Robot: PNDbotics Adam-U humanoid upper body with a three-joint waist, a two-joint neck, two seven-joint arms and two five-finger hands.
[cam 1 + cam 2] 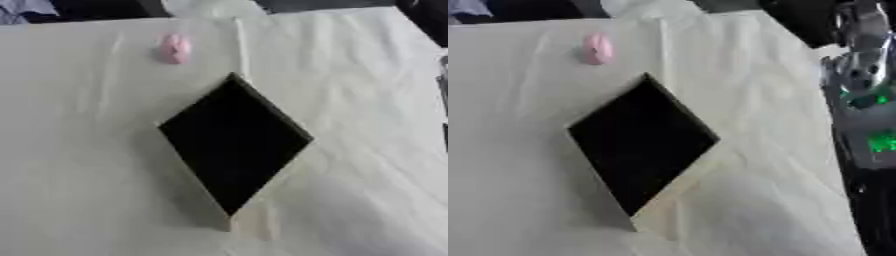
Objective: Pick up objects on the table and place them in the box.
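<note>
Where the pale, creased cloth covers the tabletop (79, 165), we see a box (234, 142) lying near the middle, turned so that it reads as a diamond with one corner pointing away from us and one toward us. Its inside is black and we cannot make out anything in it; its light-coloured walls show along the near edges, on the lower left and lower right.

Beyond the box, toward the far left of the tabletop and well apart from it, lies a small pink object (174, 48). It is rounded and a little taller than it is wide; we cannot tell more about what it is. It rests on the cloth, with nothing touching it.

At the right edge of the right eye view we see part of the right arm (864, 100), dark with silvery parts and green lights, standing beside the tabletop rather than over it. We cannot make out either hand in either view, so how the fingers are set cannot be told. Dark shapes lie along the far edge of the tabletop.
</note>
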